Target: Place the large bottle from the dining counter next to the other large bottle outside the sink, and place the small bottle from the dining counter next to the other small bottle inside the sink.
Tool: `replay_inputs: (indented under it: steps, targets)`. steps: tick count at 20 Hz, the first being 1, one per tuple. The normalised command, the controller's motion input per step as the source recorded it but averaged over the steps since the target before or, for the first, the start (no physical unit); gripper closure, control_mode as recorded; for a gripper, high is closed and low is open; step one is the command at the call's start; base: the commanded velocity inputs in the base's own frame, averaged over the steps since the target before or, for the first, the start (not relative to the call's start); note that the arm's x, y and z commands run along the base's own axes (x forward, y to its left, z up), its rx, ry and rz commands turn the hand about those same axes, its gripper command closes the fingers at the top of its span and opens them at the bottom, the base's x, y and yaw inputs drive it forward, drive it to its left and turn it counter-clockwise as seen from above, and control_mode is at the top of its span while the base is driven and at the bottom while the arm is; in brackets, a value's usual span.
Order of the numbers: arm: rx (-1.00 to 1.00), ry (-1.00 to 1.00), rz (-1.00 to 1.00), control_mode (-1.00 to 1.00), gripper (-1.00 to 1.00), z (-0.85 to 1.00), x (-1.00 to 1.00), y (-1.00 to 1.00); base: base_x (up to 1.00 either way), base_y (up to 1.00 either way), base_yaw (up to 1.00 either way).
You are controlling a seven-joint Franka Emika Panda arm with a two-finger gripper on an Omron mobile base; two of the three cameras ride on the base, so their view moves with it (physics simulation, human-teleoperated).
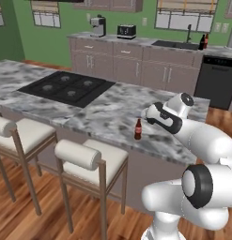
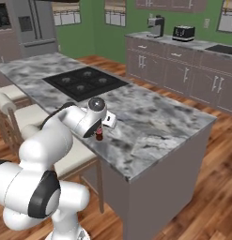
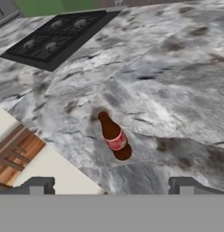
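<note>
A small brown bottle [image 1: 138, 130] with a red label was seen standing upright near the front edge of the marble dining counter [image 1: 112, 112], just beside the white arm. In the hand view the gripper [image 3: 111, 185] was held above it with its dark fingertips [image 3: 37, 185] spread wide apart, nothing between them. Two dark bottles [image 1: 202, 42] beside the sink [image 1: 176, 45] were shown by the left base view alone; a cooktop [image 2: 84, 82] appeared in all three.
</note>
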Motion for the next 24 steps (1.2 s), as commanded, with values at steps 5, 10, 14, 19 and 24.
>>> replay_inputs:
  steps: [5, 10, 14, 19, 24]
  targets:
    - [0.00, 0.00, 0.00, 1.00, -1.00, 0.00, 0.00, 0.00, 0.37, 0.00, -0.02]
    - [0.00, 0.00, 0.00, 1.00, -1.00, 0.00, 0.00, 0.00, 0.38, 0.00, -0.02]
    - [0.00, 0.00, 0.00, 1.00, -1.00, 0.00, 0.00, 0.00, 0.34, 0.02, -0.02]
    - [0.00, 0.00, 0.00, 1.00, -1.00, 0.00, 0.00, 0.00, 0.30, 0.01, -0.01]
    - [0.00, 0.00, 0.00, 1.00, -1.00, 0.00, 0.00, 0.00, 0.27, 0.02, 0.00]
